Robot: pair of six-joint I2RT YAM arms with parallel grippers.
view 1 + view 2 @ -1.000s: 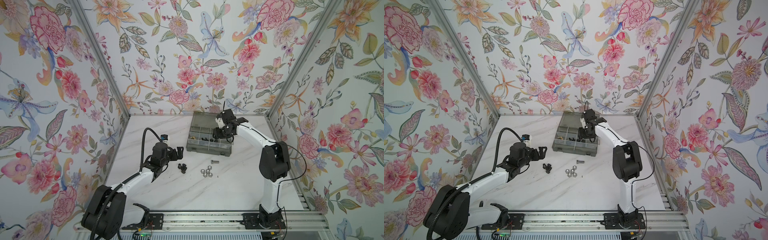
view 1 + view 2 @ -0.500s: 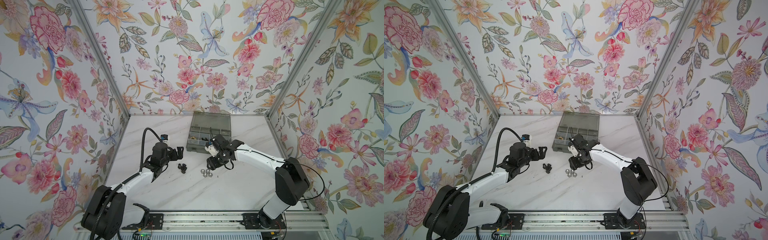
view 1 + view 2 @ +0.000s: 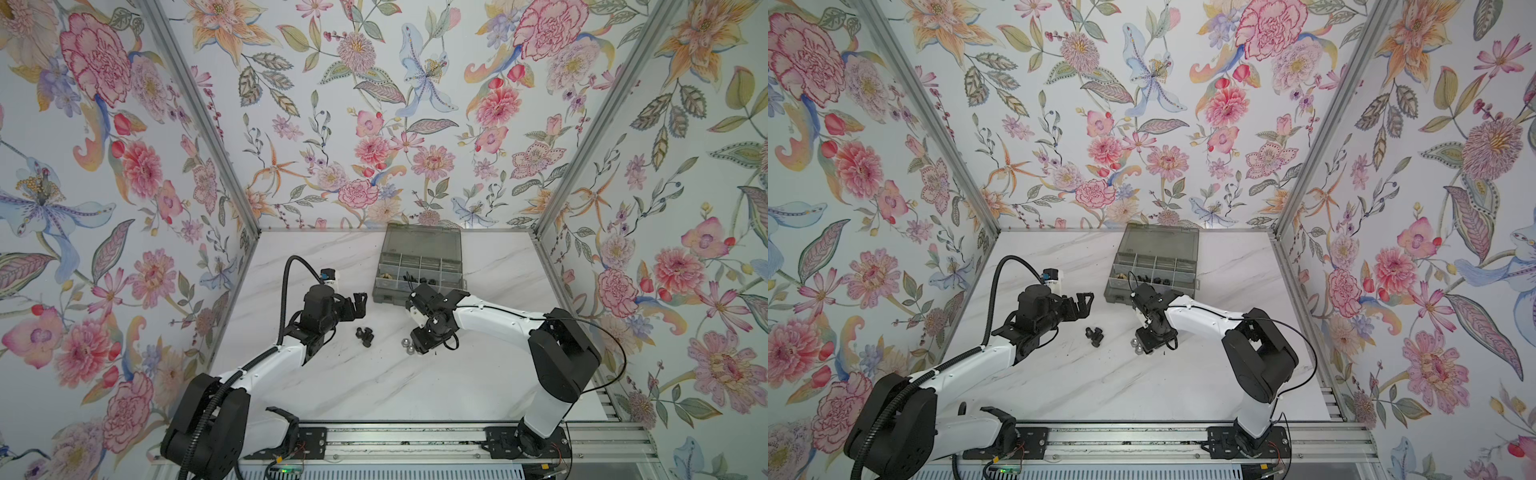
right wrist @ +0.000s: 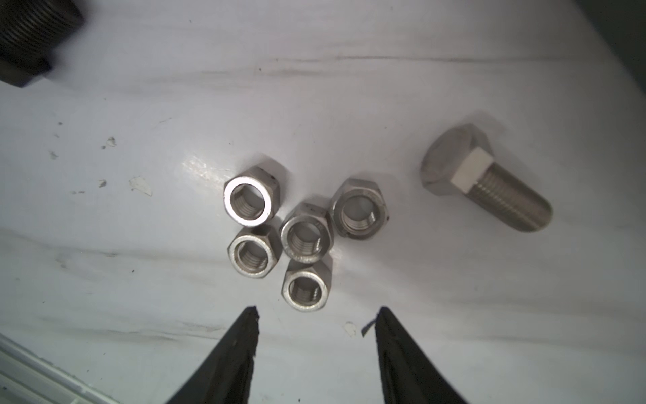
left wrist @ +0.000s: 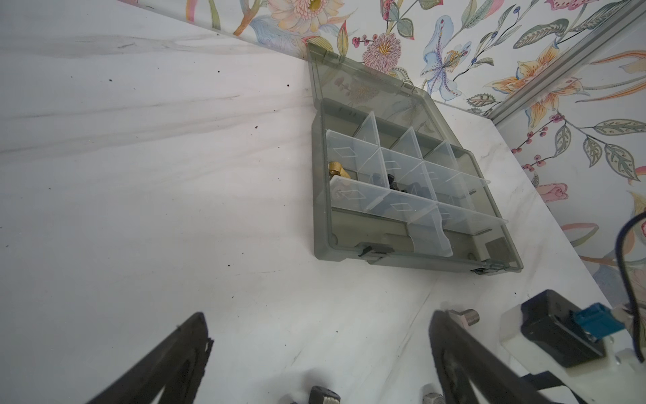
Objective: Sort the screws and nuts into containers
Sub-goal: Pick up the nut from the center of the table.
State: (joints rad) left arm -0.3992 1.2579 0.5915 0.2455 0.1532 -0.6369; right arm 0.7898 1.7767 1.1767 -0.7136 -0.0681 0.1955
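Our right hand [image 4: 316, 313], half open and empty, hovers over five clustered silver nuts [image 4: 307, 233] on the tabletop [image 4: 454, 314], so we judge closing could pinch two at once or knock the cluster apart.

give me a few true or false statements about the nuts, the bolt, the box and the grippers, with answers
1. Five shiny silver hex nuts lie clustered on the white marble table. True.
2. The silver hex-head bolt stands upright on its head. False: it lies on its side, apart from the nuts.
3. The smoky grey translucent organiser box has its lid shut. False: the lid is open.
4. The right gripper grips a nut. False: its jaws stand apart with nothing between them.
5. Brass-coloured pieces sit inside that box. True.
6. The left gripper is open and empty. True.
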